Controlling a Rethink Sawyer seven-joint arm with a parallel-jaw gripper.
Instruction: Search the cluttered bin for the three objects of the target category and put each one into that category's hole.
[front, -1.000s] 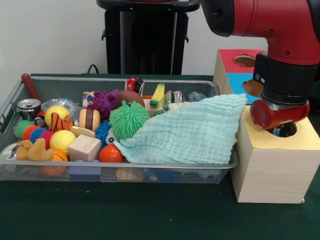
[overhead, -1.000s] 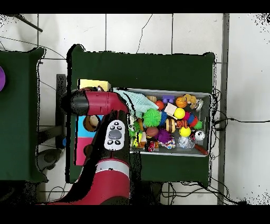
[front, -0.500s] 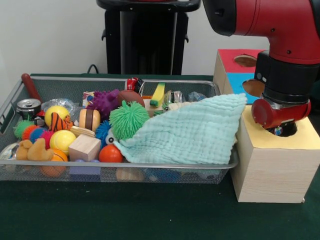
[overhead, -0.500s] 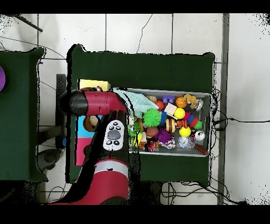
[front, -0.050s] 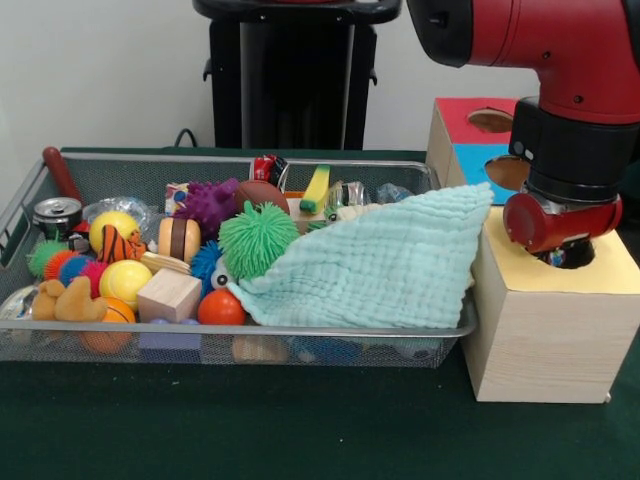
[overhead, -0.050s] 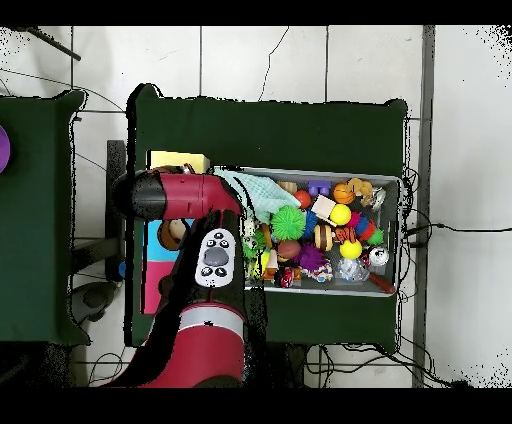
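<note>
Arm (front, -0.050s: 560, 60): reaching over the wooden box, wrist low above the yellow top; the jaws already inside the hole, clear of its rim.
Bin (front, -0.050s: 60, 185): wire mesh, across the middle of the desk, packed full; any sweep back across it risks catching the near rail or dragging the heap.
Wooden box (front, -0.050s: 545, 330): just beside the bin's right end, near the desk's right edge; light-looking, so a sideways push from the wrist could shift it and move the hole (front, -0.050s: 570, 255) out from under the tool.
Cloth (front, -0.050s: 385, 265): pale green, draped over the right half of the bin, one corner touching the box's top edge; could snag on the wrist and be pulled along, or hide targets beneath it.
Target objects: category not shown, so cannot be picked out among the toys; presumably somewhere in the bin, some possibly under the cloth.
Jaws (front, -0.050s: 565, 255): sunk at the hole, hidden by the red wrist; opening, cannot tell whether anything is carried.
</note>
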